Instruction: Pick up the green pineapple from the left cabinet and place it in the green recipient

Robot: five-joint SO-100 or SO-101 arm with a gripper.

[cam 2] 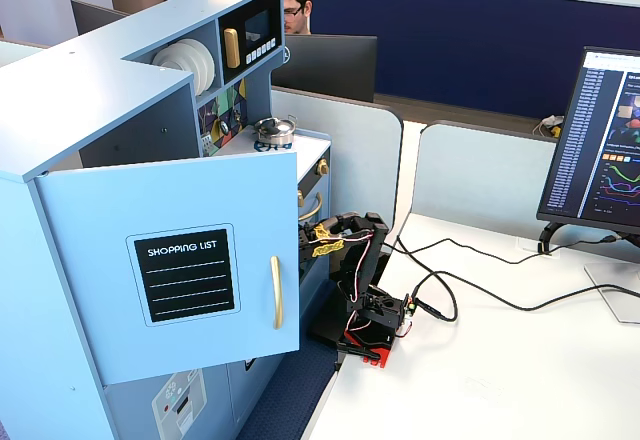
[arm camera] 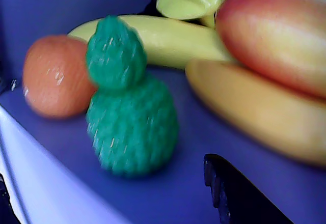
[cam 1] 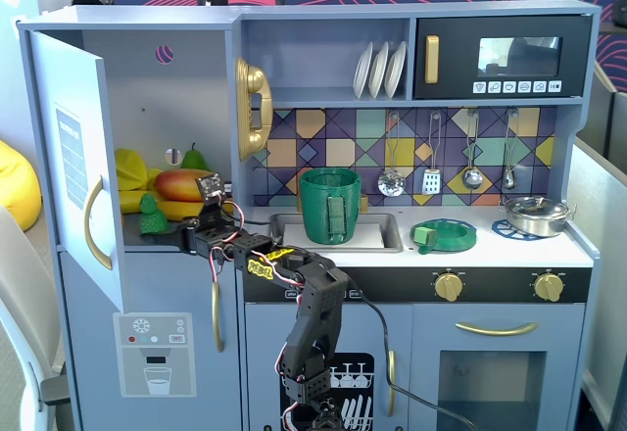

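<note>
The green pineapple [cam 1: 151, 215] [arm camera: 130, 127] stands upright at the front of the open left cabinet's [cam 1: 186, 88] shelf. My gripper [cam 1: 176, 239] [arm camera: 109, 184] reaches into the cabinet just right of it, low over the shelf. It is open: in the wrist view one black finger [arm camera: 239, 196] shows at the lower right, clear of the pineapple, which stands apart ahead of the gap. The green recipient [cam 1: 329, 206] stands in the sink, right of the cabinet. In a fixed view from the side, the cabinet door [cam 2: 185, 275] hides the gripper and the pineapple.
An orange [arm camera: 53, 76], bananas [arm camera: 153, 40] and a red-orange mango [arm camera: 275, 30] lie close behind and beside the pineapple. The door [cam 1: 78, 176] hangs open at the left. A flat green dish [cam 1: 443, 235] and a metal pot [cam 1: 537, 215] sit on the counter.
</note>
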